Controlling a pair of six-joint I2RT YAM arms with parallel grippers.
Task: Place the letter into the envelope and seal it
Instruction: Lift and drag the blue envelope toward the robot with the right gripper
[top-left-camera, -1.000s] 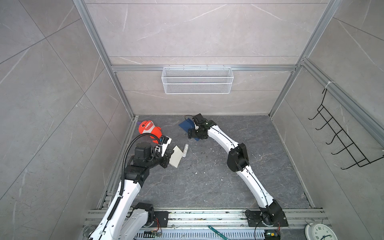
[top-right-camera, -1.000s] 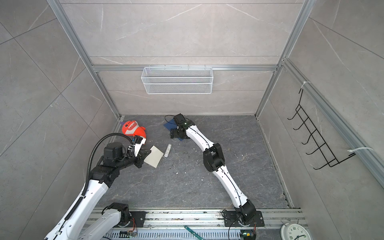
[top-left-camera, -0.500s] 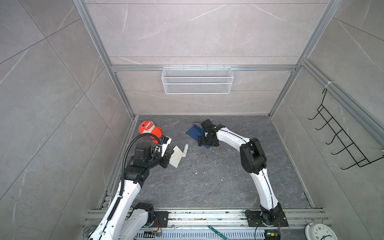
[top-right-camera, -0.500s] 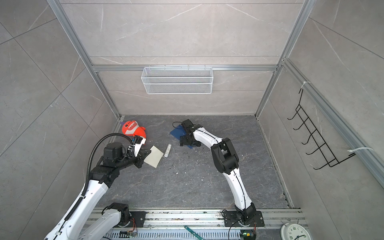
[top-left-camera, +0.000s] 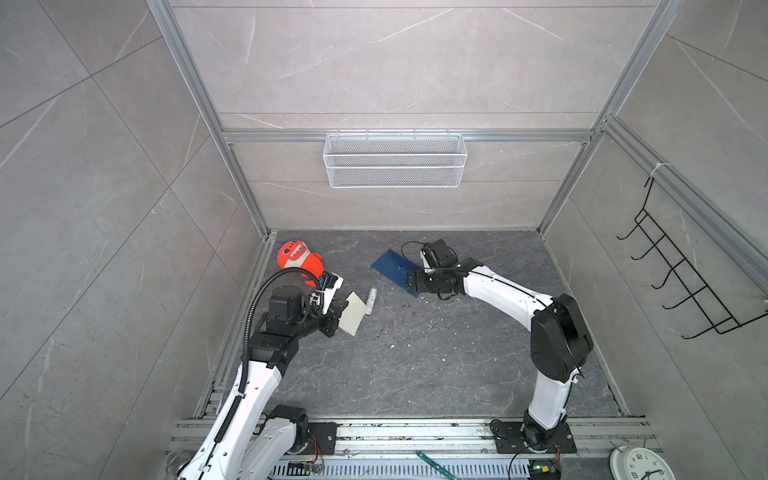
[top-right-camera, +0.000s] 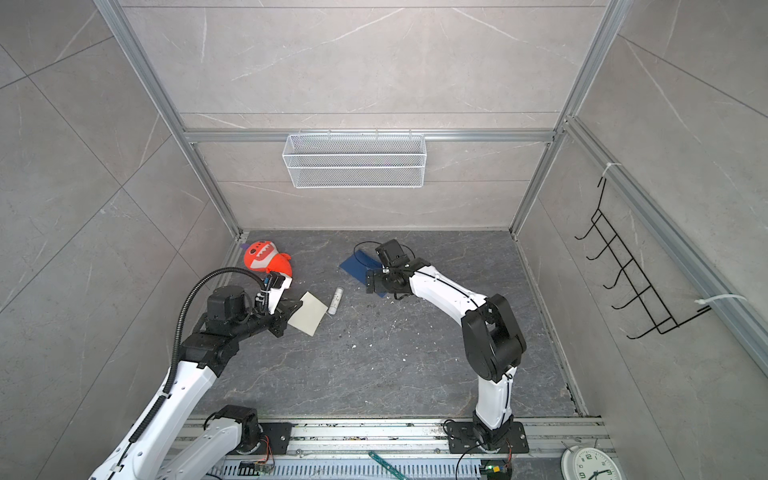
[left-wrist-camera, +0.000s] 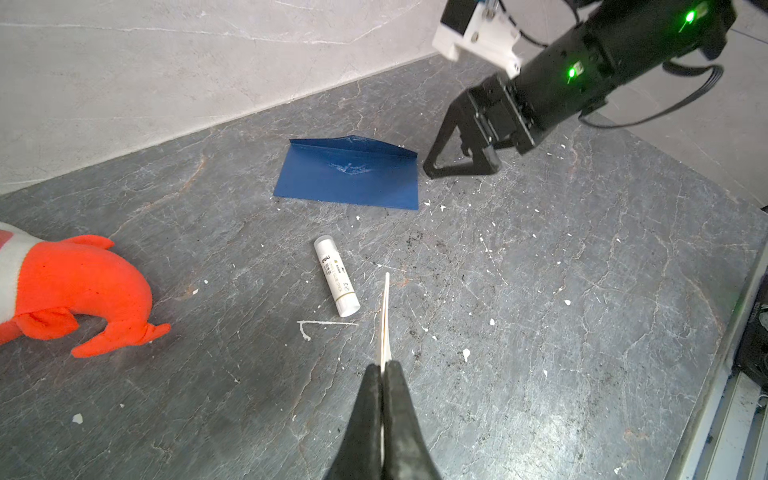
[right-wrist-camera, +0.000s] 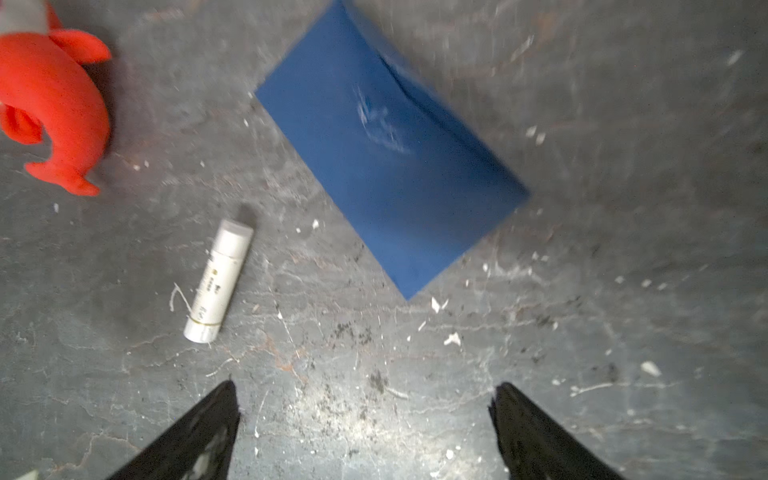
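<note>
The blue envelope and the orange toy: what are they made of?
The envelope looks like thin matte paper: it lies flat, with a crisp fold at the flap and a scuffed pale patch. The orange toy seems to be soft plush fabric, probably stuffed: fuzzy surface, rounded body, floppy fins.

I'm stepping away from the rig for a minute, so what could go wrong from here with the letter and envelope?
1. The left claw pinches the letter by one edge only; the sheet may slip or flop on the way over.
2. The right claw is open and holds nothing; the loose envelope may slide when the letter pushes in.
3. The glue stick lies between them and could get knocked away.
</note>
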